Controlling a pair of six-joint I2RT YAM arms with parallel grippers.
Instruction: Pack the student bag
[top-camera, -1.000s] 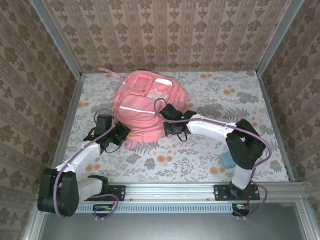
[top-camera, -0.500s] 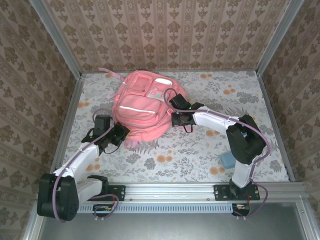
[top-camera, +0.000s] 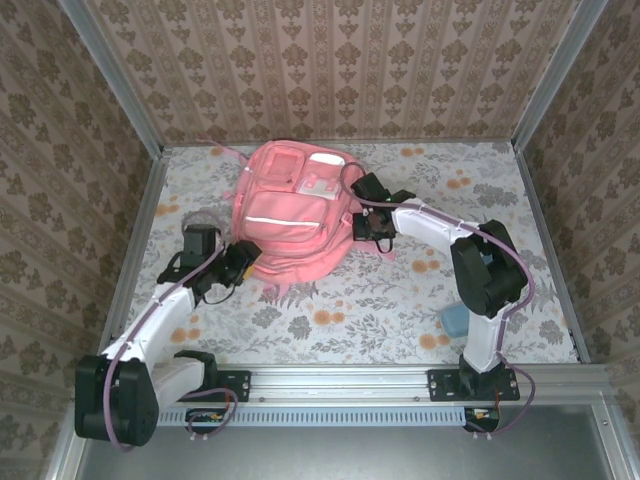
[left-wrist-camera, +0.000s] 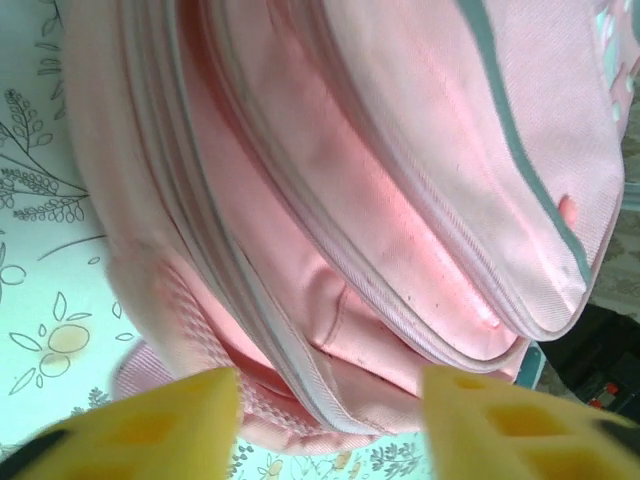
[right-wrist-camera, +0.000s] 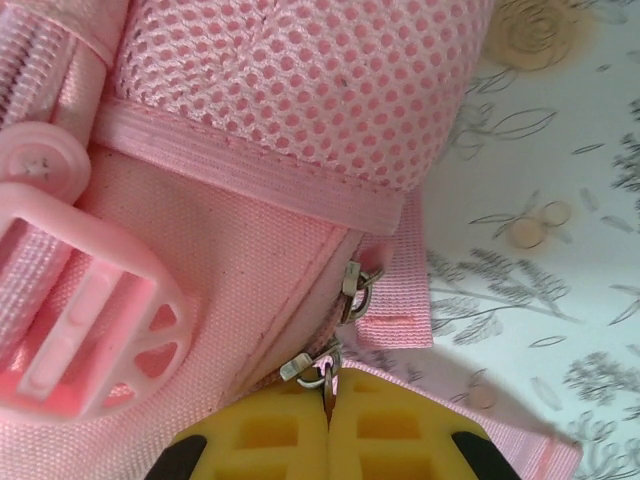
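Sliding farther along the student bag's (top-camera: 290, 215) side, your right pincer (right-wrist-camera: 328, 400) pinches a zipper pull (right-wrist-camera: 305, 367) at its tips, but your left pincer (left-wrist-camera: 330, 400) now gapes with the bag just ahead, so unanchored fabric may drag and jam the zip.

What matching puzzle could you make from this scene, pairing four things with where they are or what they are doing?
Things:
1. left hand
2. right hand
3. student bag
4. light blue object

States or places:
A. shut on a zipper pull
B. pink, lying toward the table's far middle
C. open, facing the bag's edge
D. table's near right

Pairs: 1-C, 2-A, 3-B, 4-D
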